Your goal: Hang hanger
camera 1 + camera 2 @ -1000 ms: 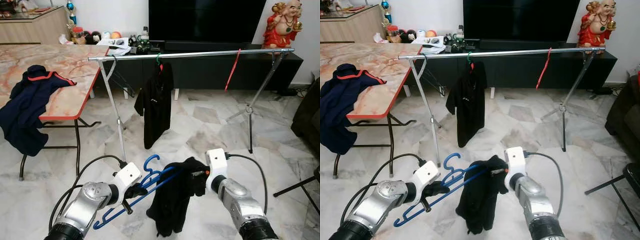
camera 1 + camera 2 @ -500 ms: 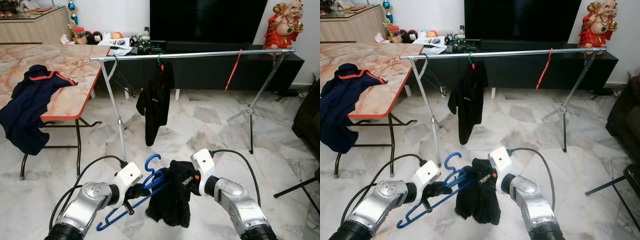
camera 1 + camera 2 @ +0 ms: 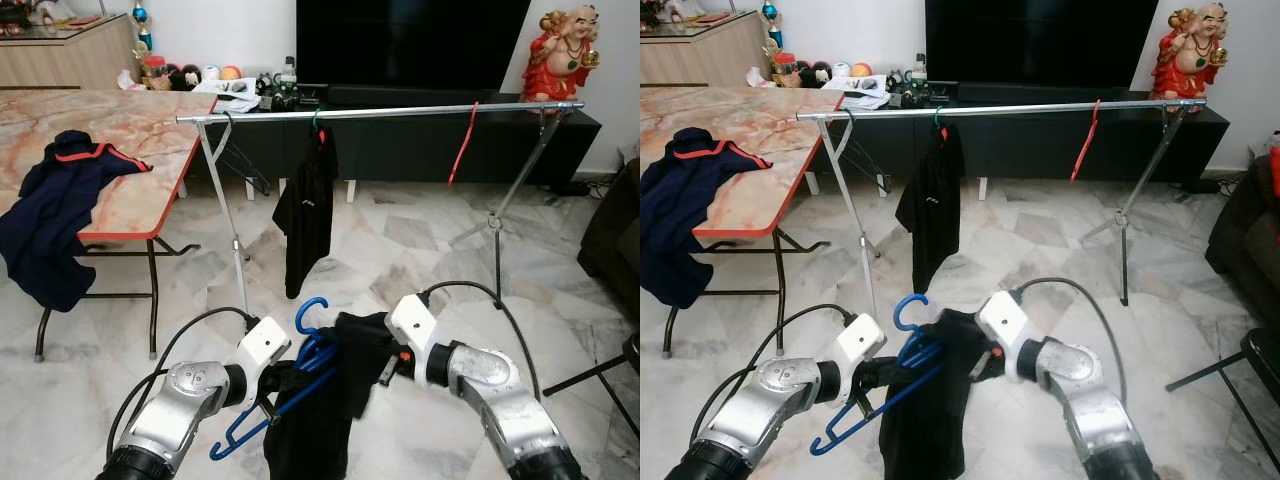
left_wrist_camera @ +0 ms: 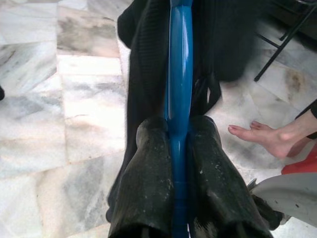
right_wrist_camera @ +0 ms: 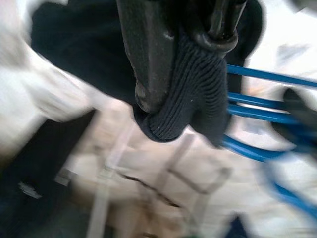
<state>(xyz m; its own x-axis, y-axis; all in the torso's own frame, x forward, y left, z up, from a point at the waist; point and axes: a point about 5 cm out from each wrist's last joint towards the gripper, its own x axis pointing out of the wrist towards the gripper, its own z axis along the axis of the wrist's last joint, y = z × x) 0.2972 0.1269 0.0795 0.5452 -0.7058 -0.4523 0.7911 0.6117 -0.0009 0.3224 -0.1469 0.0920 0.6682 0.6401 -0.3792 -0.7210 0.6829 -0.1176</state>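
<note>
Black garment (image 3: 330, 400) now draped further over blue hanger (image 3: 300, 368); left pincer (image 4: 179, 163) clamps hanger, right pincer (image 5: 183, 74) pinches fabric; hanging on rail (image 3: 380, 110) comes next.

Both arms reach forward, left hand (image 4: 179, 173) and right hand (image 5: 183, 74) clamped.

The two head views look forward and down from above both arms, sharing the long silver clothes rail (image 3: 380, 110) far ahead of the pincers. The left wrist view looks along the left gripper (image 4: 179, 144), very near the glossy blue plastic hanger (image 4: 179, 64). The right wrist view sits equally near the right gripper (image 5: 183, 74).
</note>
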